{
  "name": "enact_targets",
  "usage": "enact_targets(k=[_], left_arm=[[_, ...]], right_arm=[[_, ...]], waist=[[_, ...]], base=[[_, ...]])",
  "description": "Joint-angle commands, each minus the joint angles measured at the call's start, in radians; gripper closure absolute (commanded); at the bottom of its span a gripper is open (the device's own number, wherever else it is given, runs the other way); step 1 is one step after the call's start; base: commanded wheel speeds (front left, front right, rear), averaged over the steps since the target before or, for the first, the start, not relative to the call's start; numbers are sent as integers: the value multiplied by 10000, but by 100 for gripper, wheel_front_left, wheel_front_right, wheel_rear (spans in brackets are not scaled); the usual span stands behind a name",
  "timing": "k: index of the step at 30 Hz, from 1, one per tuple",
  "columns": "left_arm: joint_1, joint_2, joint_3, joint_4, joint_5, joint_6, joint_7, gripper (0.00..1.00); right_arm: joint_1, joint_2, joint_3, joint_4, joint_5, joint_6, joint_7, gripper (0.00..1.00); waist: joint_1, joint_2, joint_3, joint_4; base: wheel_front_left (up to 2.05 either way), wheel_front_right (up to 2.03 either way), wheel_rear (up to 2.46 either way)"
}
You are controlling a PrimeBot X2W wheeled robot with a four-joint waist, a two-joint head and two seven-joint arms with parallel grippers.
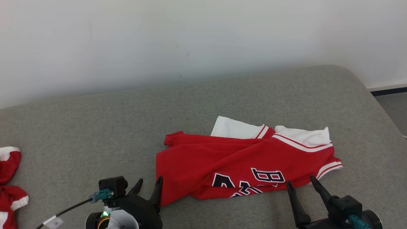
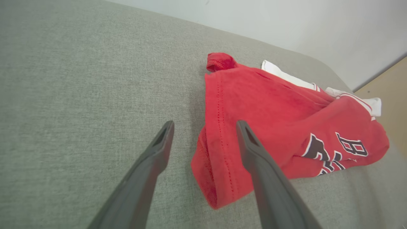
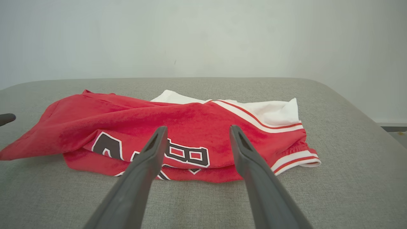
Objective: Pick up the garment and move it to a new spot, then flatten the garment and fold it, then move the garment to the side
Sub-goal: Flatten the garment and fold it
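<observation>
Grey surface (image 1: 95, 127) carries the crumpled red garment (image 1: 238, 162) centre-frame; my left gripper (image 1: 150, 179) and right gripper (image 1: 300, 180) stand spread, empty, at bottom.

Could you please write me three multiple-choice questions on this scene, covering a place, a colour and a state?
1. Where does the red jersey lie? A on the floor; B on the grey cushion; C on a shelf.
2. What colour is its lettering? A yellow; B green; C black, outlined white.
3. How are the left gripper and right gripper? A both open, empty; B both shut; C left shut on cloth.
Answers: B, grey fabric surrounds it; C, dark letters show on the red; A, both finger pairs stand apart with nothing clamped.
</observation>
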Motion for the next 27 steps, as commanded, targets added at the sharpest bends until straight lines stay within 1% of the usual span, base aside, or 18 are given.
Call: enact_targets(k=[1, 5, 7, 12, 22, 23, 24, 25, 26, 27], left_arm=[[-275, 22, -101, 233, -201, 73, 112, 0], [-750, 25, -245, 820, -352, 399, 282, 0], [-941, 20, -243, 1003, -496, 492, 289, 0], [-1160, 23, -328, 1318, -772, 547, 191, 0], [-1252, 21, -638, 1654, -1253, 478, 119, 0], [-1247, 20, -701, 1659, -1319, 435, 125, 18], [-1230, 21, -759, 1662, -1348, 414, 107, 42], [-1213, 20, -810, 1669, -1379, 400, 53, 67], [-1199, 21, -869, 1666, -1386, 385, -10, 97], [-1199, 21, -869, 1666, -1386, 385, -10, 97]], right_arm=[[-180, 13, 68, 26, 53, 5, -53, 0], [-278, 74, 228, 128, 83, 5, -131, 0], [-369, 98, 254, 176, 96, 5, -157, 0], [-349, 129, 201, 313, 96, 6, -241, 0], [-437, 94, 295, 457, 118, 6, -241, 0], [-434, 82, 309, 465, 125, 6, -234, 0], [-426, 71, 335, 476, 137, 7, -225, 0], [-415, 58, 351, 481, 151, 6, -214, 0], [-401, 47, 361, 482, 166, 6, -209, 0], [-401, 47, 361, 482, 166, 6, -209, 0]], waist=[[-1, 0, 266, -406], [-1, 0, 453, -735], [-1, 0, 533, -847], [-1, 0, 592, -936], [-1, 0, 391, -895], [-1, 0, 369, -889], [-1, 0, 344, -886], [-1, 0, 327, -883], [-1, 0, 311, -879], [-1, 0, 311, -879]], base=[[0, 0, 0], [0, 0, 0], [0, 0, 0], [0, 0, 0], [0, 0, 0], [0, 0, 0], [0, 0, 0], [0, 0, 0], [0, 0, 0], [0, 0, 0]])
